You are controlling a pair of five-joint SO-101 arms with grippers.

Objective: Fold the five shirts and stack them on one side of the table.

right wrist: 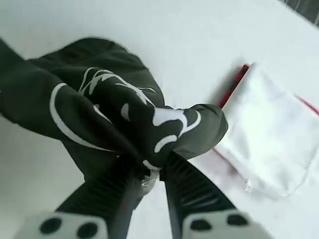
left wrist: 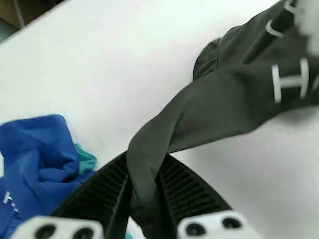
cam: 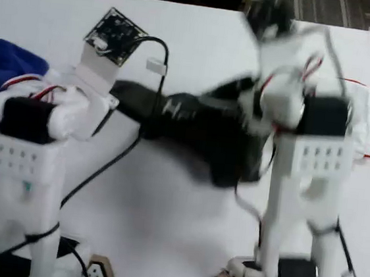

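A black shirt with white print [cam: 199, 130] hangs stretched between the two arms over the middle of the white table [cam: 162, 229]. My left gripper [left wrist: 144, 194] is shut on a twisted end of the black shirt [left wrist: 234, 94]. My right gripper [right wrist: 149, 179] is shut on another bunched part of the black shirt [right wrist: 114, 109]. A folded white shirt with red trim [right wrist: 271, 134] lies on the table beside the right arm, and shows as the white shirt [cam: 366, 114] at the right edge. A crumpled blue shirt [left wrist: 37, 159] with a teal one [left wrist: 84, 159] under it lies at the left side.
The blue shirt [cam: 3, 70] sits at the table's left edge behind the left arm. Black cables [cam: 102, 169] run across the table between the arm bases. The near middle of the table is bare white surface.
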